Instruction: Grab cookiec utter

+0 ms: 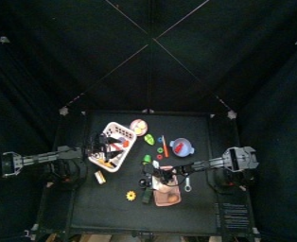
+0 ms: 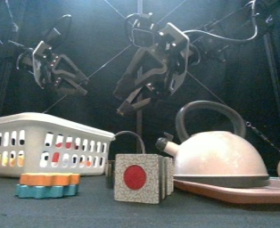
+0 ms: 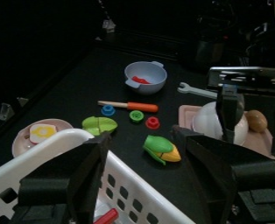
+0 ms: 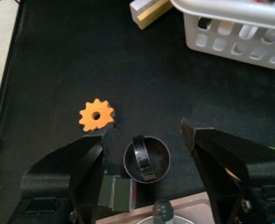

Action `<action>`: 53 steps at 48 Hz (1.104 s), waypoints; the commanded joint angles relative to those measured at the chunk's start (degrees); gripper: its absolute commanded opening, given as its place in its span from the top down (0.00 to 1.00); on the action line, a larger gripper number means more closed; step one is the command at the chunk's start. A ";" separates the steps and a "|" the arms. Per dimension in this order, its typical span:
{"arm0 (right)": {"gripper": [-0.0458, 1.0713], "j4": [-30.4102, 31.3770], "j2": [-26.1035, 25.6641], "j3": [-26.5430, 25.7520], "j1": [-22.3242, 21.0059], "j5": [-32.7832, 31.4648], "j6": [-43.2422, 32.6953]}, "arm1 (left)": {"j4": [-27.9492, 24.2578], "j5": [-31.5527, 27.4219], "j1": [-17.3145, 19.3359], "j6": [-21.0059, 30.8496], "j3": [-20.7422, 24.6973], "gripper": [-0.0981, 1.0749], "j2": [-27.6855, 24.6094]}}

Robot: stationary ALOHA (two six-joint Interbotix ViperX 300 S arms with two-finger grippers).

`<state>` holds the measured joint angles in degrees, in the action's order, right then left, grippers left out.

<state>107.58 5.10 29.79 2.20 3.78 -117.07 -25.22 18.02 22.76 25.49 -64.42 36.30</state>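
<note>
From the front, the orange toy gear is in plain view in front of the white basket. In the right wrist view it lies flat on the worktop, just beyond and beside the right fingers, which are spread wide, untouched. Left fingers are parted over the white basket, holding nothing.
</note>
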 commanded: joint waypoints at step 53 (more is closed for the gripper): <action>0.35 -2.11 4.39 -1.49 0.26 2.72 0.00 | 0.88 1.23 0.35 0.09 0.18 0.12 0.18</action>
<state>105.47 10.72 29.71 2.64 6.42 -117.07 -24.52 18.72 22.94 25.58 -64.95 36.47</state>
